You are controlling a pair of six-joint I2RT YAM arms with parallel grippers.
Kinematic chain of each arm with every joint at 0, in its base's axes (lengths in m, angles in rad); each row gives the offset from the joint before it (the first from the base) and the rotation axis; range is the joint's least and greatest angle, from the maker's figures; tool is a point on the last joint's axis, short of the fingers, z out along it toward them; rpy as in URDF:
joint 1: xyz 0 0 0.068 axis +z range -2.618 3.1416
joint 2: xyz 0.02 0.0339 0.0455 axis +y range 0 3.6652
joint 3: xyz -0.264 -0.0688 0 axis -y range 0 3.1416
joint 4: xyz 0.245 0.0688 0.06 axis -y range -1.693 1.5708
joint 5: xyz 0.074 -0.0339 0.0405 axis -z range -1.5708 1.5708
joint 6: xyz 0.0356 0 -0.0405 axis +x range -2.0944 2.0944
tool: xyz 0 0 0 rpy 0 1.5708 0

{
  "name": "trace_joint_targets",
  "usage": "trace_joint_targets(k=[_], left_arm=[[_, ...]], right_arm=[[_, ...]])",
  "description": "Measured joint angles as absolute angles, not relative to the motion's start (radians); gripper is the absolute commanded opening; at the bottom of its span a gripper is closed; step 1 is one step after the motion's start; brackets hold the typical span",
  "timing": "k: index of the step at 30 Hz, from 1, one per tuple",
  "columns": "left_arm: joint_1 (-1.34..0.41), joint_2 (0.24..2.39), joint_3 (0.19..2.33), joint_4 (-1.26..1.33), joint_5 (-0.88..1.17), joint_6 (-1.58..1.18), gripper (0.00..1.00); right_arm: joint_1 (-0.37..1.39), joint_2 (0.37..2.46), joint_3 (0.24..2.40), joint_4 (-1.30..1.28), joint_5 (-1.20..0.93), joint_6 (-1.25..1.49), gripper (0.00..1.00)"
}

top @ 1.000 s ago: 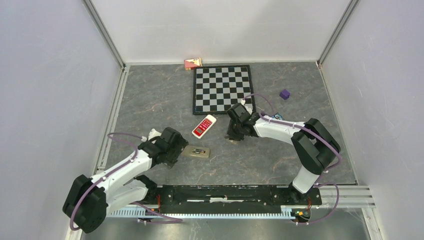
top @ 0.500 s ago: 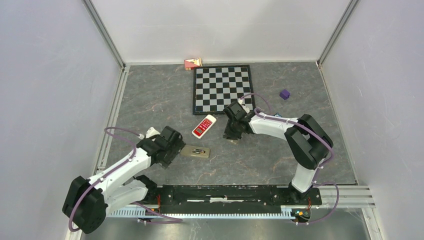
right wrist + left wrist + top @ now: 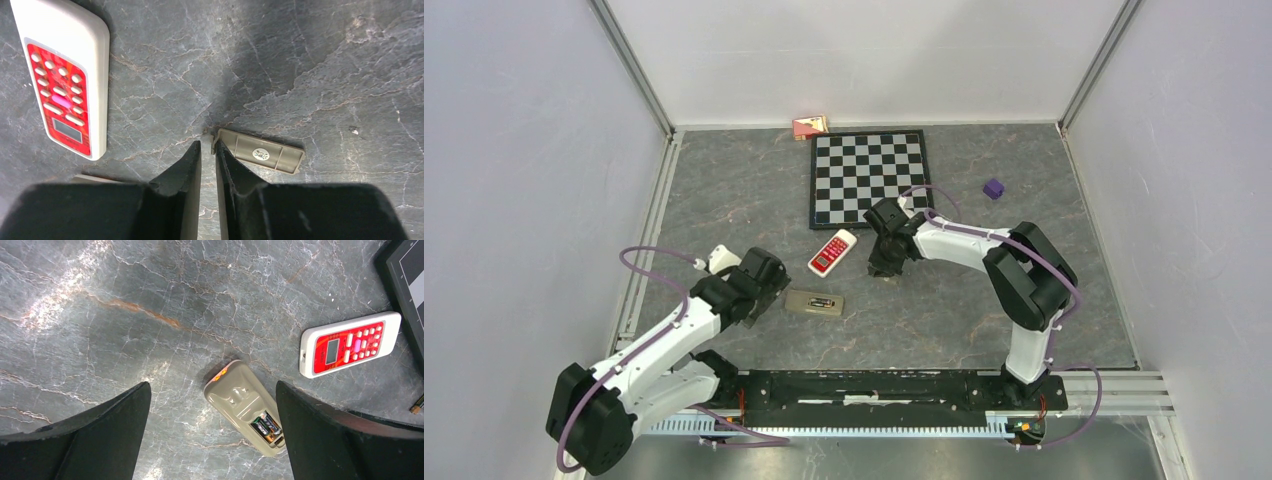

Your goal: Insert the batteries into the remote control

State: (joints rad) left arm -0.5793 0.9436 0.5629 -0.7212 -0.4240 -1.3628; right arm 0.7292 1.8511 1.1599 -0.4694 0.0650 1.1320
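We are noting the left gripper [image 3: 211, 385] hanging to the left of the beige remote [image 3: 240, 400], jaws spread wide and holding nothing. That remote is lying face down on the stone table [image 3: 944, 310], and the batteries [image 3: 266, 425] are sitting in its uncovered bay. A red-and-white remote [image 3: 350, 342] is lying near it, apart. The right gripper [image 3: 207, 143] is pointing down, jaws narrowed to a slit at the end of the loose battery cover [image 3: 260, 152]. They are not pinching it.
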Motion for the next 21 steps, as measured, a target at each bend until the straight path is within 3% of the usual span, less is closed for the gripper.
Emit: trace_joint_targets(k=[3,7,21], left_arm=[[-0.579,0.939,0.563,-0.725,-0.436,-1.357,1.00],[-0.578,0.938,0.564,-0.727,-0.444,-1.346,1.00],[-0.577,0.838,0.569,-0.598,-0.422,-1.158,1.00]], right_arm=[[0.725,1.864,1.178,-0.489,0.065,1.141,0.16],[0.722,1.865,1.179,-0.501,0.070,1.150,0.00],[0.717,1.800,1.179,-0.509,0.115,1.055,0.00]])
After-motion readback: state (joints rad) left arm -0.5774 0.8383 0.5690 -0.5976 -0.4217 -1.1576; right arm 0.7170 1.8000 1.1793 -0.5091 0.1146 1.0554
